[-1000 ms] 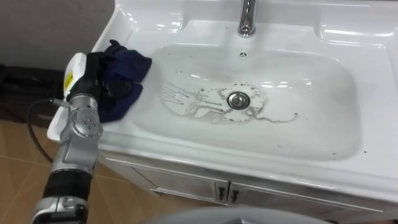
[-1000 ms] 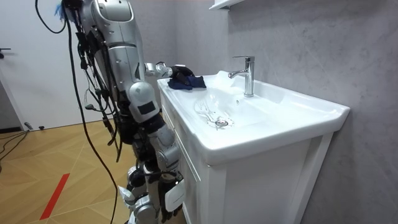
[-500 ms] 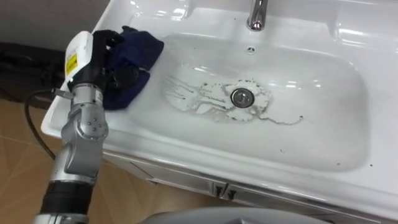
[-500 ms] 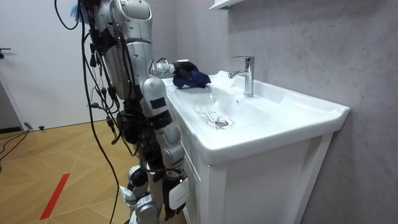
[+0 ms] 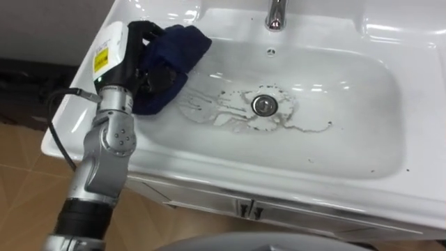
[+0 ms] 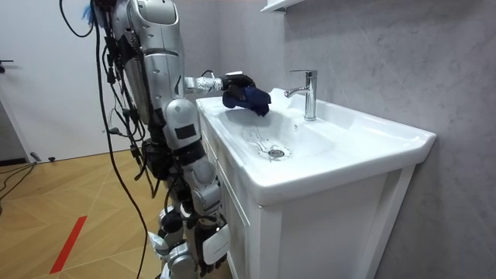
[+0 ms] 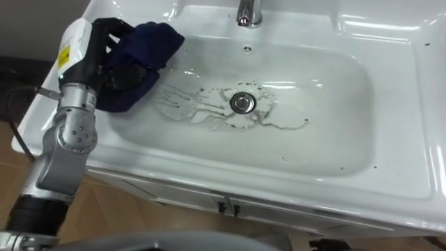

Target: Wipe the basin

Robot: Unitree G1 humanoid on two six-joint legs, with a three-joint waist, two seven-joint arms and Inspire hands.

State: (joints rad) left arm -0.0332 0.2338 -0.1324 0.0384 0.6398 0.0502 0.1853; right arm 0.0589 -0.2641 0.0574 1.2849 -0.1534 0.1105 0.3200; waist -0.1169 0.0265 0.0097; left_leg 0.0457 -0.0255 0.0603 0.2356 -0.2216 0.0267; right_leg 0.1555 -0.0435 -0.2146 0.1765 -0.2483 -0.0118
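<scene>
Left eye view: the left hand [image 5: 139, 59] clenches a dark-blue cloth [image 5: 178, 43] by its bunched middle; seemingly soft and light, it hangs over the streaked basin [image 5: 348, 97].

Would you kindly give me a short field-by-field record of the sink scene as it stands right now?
left hand: curled round the cloth, at the basin's left side
cloth: dark blue, bunched
basin: white, grey streaks around the drain
drain: metal, mid-basin
faucet: metal, at the back rim
wiping: streaks not yet wiped
</scene>
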